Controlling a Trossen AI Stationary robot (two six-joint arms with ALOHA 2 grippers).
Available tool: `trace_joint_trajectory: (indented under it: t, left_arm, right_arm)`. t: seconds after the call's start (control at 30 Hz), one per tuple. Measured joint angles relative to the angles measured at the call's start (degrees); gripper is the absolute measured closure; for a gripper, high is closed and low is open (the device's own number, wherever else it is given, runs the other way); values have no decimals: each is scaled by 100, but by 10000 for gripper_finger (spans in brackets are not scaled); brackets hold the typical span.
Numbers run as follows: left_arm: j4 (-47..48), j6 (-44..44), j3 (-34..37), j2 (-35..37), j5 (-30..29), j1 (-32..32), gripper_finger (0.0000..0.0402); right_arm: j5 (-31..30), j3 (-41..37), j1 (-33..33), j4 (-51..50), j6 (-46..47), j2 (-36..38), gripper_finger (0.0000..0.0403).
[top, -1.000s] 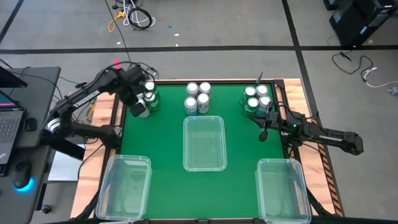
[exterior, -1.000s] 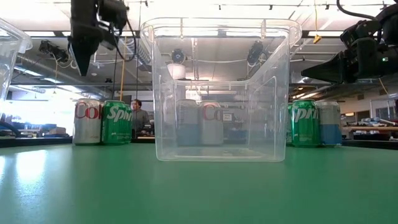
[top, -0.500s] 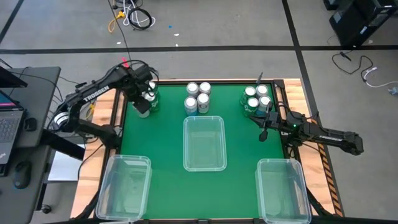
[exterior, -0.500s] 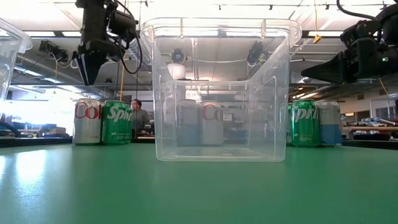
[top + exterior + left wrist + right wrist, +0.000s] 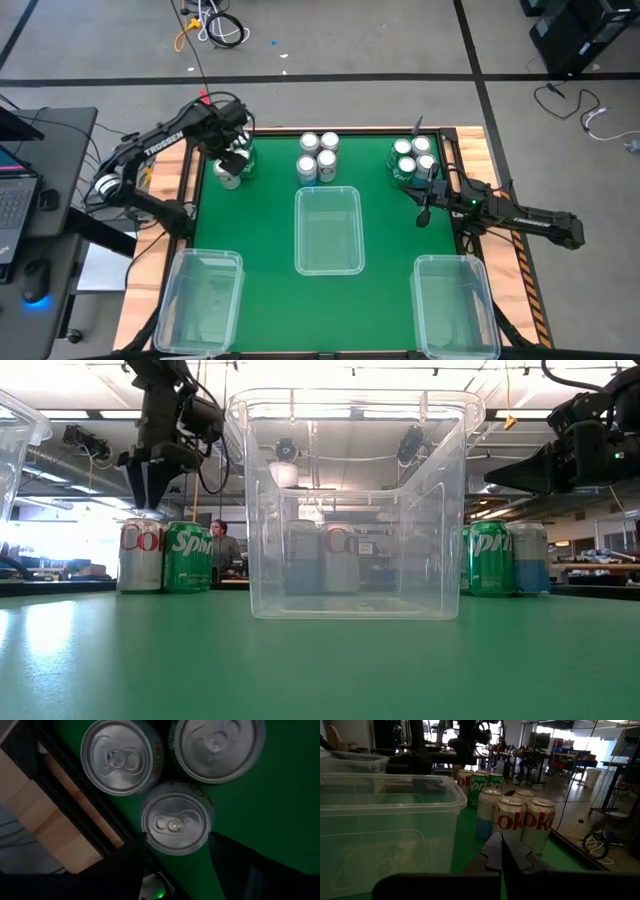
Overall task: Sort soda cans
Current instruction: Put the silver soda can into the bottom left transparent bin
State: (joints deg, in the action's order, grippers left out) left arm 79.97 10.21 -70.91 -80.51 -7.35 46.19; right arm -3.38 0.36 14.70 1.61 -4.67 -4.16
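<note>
I see three clusters of cans [image 5: 318, 156] along the table's [image 5: 265, 230] far edge: left, middle, right. My left gripper [image 5: 150, 488] hangs above the left cluster; one bin [image 5: 328, 230] sits mid-table, with two more at the near corners.

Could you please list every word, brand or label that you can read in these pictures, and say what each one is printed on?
"Spri": green can under the left arm, low view.
"Co": silver-white can beside it.
"Spri": green can on the right, low view.
"Coke": two silver-white cans, right wrist view.
"Sprite": green can behind them.
"TROSSEN": left arm, high view.
Can tops in the left wrist view: no readable text.
</note>
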Motion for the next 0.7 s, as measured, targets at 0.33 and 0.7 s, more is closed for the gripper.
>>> trace_joint_trajectory:
  t: [0.33, 0.7]
  left_arm:
    - [-33, 204, 0, -480, 380, 70, 155]
    - [299, 492, -135, -459, 370, -175, 130]
  right_arm:
    - [0, 2, 2, 0, -2, -2, 402]
    - [1, 1, 1, 0, 0, -1, 402]
